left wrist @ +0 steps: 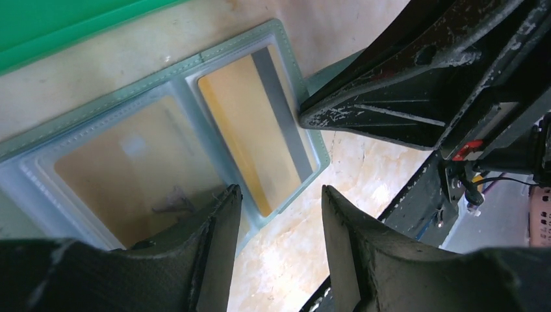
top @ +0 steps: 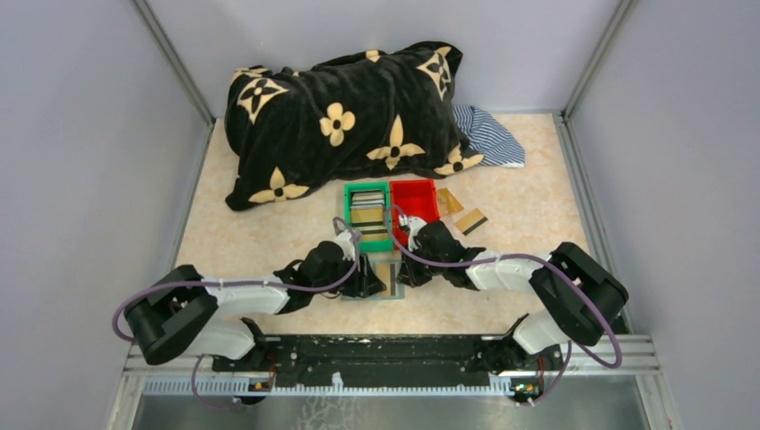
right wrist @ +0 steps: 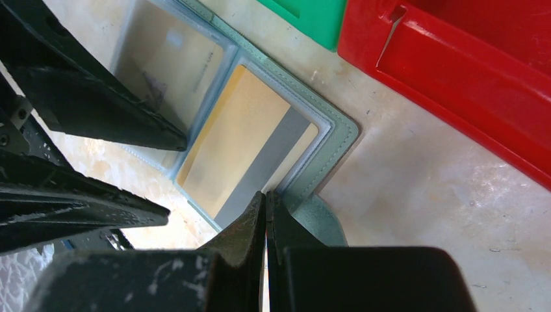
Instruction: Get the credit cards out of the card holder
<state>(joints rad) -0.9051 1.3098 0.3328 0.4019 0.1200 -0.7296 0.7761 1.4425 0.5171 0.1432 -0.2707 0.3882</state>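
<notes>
**Both grippers down at the open card holder, cards in their pockets**

I've got the card holder [right wrist: 334, 130] lying flat and opened out on the table [top: 251, 242], just on the near side of the green bin [top: 369, 245]. Both arms reach in over it, one from each side. Two of the credit cards [left wrist: 253, 130] sit inside, one per see-through pocket. The pocket on the right arm's side has a gold card with a grey stripe, and the pocket next to it has a paler tan card [left wrist: 130, 169].

My left gripper [left wrist: 279, 195] is about half open with nothing between its fingers, low over the holder's edge about where the two pockets meet. On the right wrist cam one of its fingers lies across the tan card's pocket. I can't tell if it actually touches.

My right gripper [right wrist: 266, 195] is pinched closed, with only a hairline slit between the fingers. Its tip sits right at the rim of the striped card's pocket, next to the closure tab [right wrist: 318, 224]. I honestly can't tell whether it has nipped a bit of card or plastic.

Elsewhere, there's a stack of cards [top: 366, 213] in the green bin. The red bin [top: 417, 199] sits right up against it. Two loose cards [top: 471, 221] lie on the table just right of the red bin. At the back there's a black blanket [top: 341, 125] with tan flowers and a striped cloth [top: 491, 136] beside it.
</notes>
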